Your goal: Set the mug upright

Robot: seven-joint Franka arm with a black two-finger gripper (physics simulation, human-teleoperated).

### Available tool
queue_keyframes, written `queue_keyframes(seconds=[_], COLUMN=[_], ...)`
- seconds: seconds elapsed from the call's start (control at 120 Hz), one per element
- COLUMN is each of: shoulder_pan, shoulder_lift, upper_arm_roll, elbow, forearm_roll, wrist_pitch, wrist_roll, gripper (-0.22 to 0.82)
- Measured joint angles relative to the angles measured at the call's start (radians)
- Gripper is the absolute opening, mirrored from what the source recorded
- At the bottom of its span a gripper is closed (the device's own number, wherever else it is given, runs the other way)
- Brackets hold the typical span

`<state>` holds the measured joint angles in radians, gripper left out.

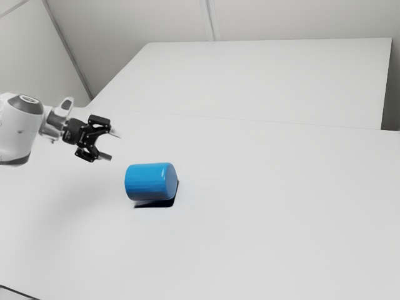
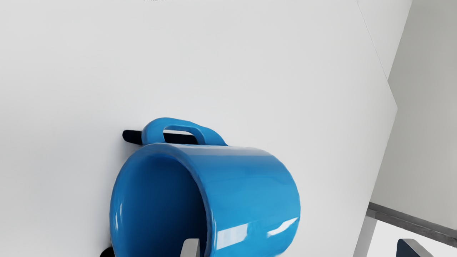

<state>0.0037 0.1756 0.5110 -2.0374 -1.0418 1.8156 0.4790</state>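
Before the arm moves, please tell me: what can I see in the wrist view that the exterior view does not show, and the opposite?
Wrist view: handle, open mouth.
Exterior view: flat closed base, white arm.
Both: blue mug lying on its side, pale table, open fingers.

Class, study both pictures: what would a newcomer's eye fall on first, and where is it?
The vivid blue mug stands out first, lying on its side on the pale table, its base toward the exterior view's right. Next comes the black gripper, open, toward the exterior view's left. The wrist view adds the mug's looped handle and hollow mouth.
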Motion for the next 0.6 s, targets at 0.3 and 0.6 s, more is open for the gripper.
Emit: queue_keyframes(seconds=[0.3,0.6], shoulder_pan=[0.021,0.021], shoulder_lift=[0.112,0.113], upper_arm_roll=[0.032,0.039], elbow=[-0.141,-0.222], forearm_roll=[-0.347,-0.415], wrist_pitch=[-0.06,-0.104], wrist_roll=[0.324,0.538], gripper=[0.6,0.6])
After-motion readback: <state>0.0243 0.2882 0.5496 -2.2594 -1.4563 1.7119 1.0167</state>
